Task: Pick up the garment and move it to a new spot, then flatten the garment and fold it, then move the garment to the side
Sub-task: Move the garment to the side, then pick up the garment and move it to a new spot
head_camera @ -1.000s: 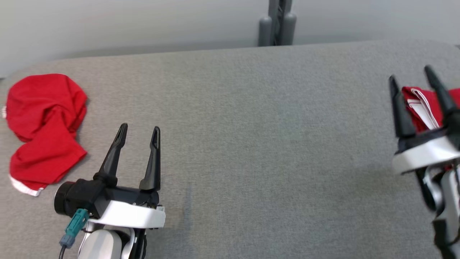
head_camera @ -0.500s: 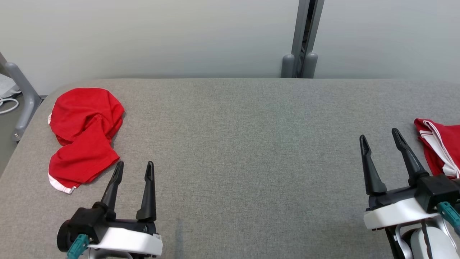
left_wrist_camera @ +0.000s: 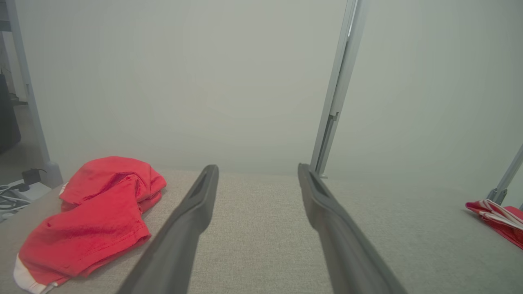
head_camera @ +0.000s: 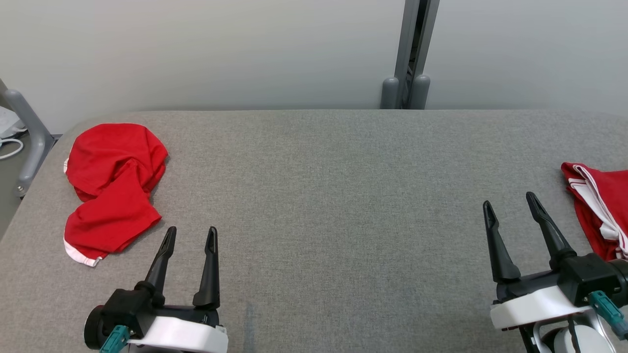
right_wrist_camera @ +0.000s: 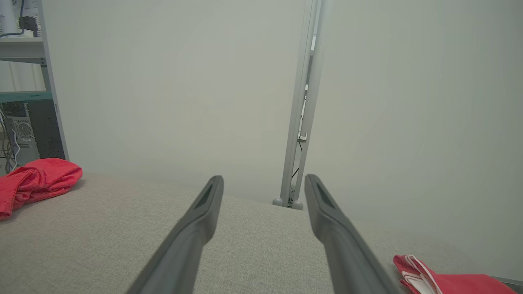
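this looks like a robotics lab or test room: a long counter [head_camera: 314, 196] covered in plain grey fabric stands against a bare pale wall [head_camera: 196, 49], with a grey metal upright post [head_camera: 412, 49] rising just behind it. off to one side a metal shelving frame [right_wrist_camera: 45, 61] stands over a computer case [right_wrist_camera: 19, 130], and loose cables [left_wrist_camera: 9, 201] lie on the floor.

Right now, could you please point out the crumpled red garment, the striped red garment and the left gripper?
crumpled red garment [head_camera: 113, 186], head view, middle of cloth.
striped red garment [head_camera: 613, 189], head view, red top layer.
left gripper [head_camera: 191, 229], head view, midway between fingertips.
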### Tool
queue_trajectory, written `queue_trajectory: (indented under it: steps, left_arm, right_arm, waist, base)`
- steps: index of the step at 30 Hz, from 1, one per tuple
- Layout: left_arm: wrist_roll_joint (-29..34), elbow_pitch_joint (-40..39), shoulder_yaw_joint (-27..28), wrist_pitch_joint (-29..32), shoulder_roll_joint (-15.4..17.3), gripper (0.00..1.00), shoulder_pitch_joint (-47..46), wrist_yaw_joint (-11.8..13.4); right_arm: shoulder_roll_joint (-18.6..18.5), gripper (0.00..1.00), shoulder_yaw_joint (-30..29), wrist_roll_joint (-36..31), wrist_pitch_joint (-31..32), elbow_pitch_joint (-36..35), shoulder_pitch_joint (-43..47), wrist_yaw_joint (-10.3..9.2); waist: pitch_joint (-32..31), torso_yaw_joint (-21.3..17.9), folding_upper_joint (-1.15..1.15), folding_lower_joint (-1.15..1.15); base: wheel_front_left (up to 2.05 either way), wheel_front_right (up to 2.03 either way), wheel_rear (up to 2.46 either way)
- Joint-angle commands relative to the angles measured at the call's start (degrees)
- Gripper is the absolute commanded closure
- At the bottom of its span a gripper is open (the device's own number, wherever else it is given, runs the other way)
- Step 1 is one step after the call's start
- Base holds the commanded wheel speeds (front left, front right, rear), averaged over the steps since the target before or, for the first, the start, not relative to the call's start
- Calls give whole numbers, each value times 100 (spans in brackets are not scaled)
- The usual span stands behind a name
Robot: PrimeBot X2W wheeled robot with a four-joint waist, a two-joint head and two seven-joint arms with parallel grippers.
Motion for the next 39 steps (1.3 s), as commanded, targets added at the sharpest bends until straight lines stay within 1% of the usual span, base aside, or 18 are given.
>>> queue_trajectory:
  steps: [1, 12, 20, 39]
  left_arm:
    - [-34, -26, 9, -22, 20, 0, 1, 29]
    - [-24, -52, 4, -22, 19, 0, -64, 9]
    - [22, -29, 1, -23, 19, 0, -80, -17]
    - [17, 48, 22, -23, 20, 0, -162, -57]
  right_arm:
    - [-11, 0, 13, 43, -4, -17, 48, -5]
    - [-10, 0, 0, 122, -4, 60, 41, -5]
    - [-10, 0, 25, 258, -4, 287, 10, -5]
    - [-10, 0, 8, 325, -4, 356, -71, -5]
  waist:
    - [10, -4, 0, 0]
    - [48, -31, 0, 0]
    - [60, -64, 0, 0]
    - [120, -111, 0, 0]
  base:
    - [0, 0, 0]
    - [0, 0, 0]
    - [0, 0, 0]
    - [0, 0, 0]
